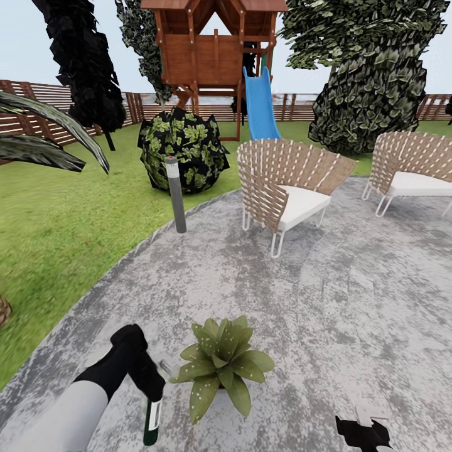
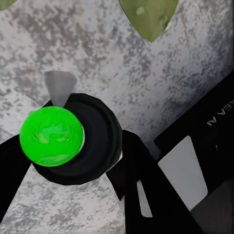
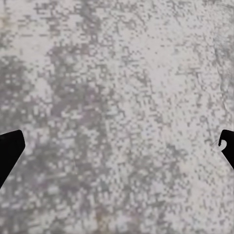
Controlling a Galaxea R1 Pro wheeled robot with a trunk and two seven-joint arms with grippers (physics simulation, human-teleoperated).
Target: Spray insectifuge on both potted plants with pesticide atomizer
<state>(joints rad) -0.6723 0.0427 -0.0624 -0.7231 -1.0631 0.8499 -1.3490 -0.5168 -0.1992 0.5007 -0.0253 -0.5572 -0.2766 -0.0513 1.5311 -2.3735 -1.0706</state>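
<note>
One potted plant (image 1: 223, 364), a low rosette of pointed green leaves, stands on the round grey patio (image 1: 351, 295) just in front of me. My left gripper (image 1: 149, 390) is shut on the pesticide atomizer (image 1: 152, 419), a slim dark bottle with a white label, held close to the plant's left side. In the left wrist view the atomizer's green-lit top (image 2: 50, 136) sits between my black fingers (image 2: 141, 185), with a leaf tip (image 2: 148, 17) beyond it. My right gripper (image 1: 364, 433) hangs low at the right, open over bare paving (image 3: 117, 97), its fingertips (image 3: 9, 151) wide apart.
Two wicker chairs (image 1: 282, 188) (image 1: 411, 169) stand on the patio's far side. A grey bollard light (image 1: 176, 194) marks the patio edge, with a leafy bush (image 1: 182, 147) behind it. Lawn (image 1: 63, 226), a wooden playhouse with a blue slide (image 1: 260, 103) and a slatted fence (image 1: 37, 107) lie beyond.
</note>
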